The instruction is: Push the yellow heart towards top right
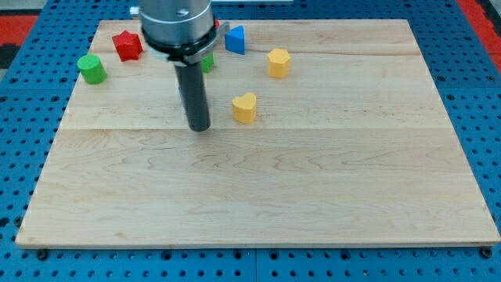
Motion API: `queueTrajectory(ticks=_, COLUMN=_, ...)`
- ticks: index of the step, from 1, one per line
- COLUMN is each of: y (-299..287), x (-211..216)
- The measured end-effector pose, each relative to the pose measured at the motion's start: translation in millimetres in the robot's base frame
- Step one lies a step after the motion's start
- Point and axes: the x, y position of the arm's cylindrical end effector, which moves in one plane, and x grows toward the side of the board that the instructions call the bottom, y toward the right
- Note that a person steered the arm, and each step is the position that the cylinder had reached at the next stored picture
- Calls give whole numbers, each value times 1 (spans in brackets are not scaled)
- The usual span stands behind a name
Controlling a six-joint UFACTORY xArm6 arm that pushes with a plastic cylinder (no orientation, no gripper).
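The yellow heart lies on the wooden board, a little above and left of the board's middle. My tip rests on the board to the heart's left and slightly lower, about a block's width away from it, not touching. The dark rod rises from the tip to the arm's grey body at the view's top.
A yellow hexagon block lies up and right of the heart. A blue block lies at the top middle, just right of the arm; a red star block and a green cylinder lie along the top left. A green block shows partly behind the rod.
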Motion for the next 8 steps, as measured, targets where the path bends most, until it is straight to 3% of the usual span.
queueTrajectory(ticks=2, y=101, x=-38)
queueTrajectory(ticks=4, y=108, x=-66)
queueTrajectory(ticks=7, y=106, x=-70)
queueTrajectory(ticks=8, y=134, x=-109)
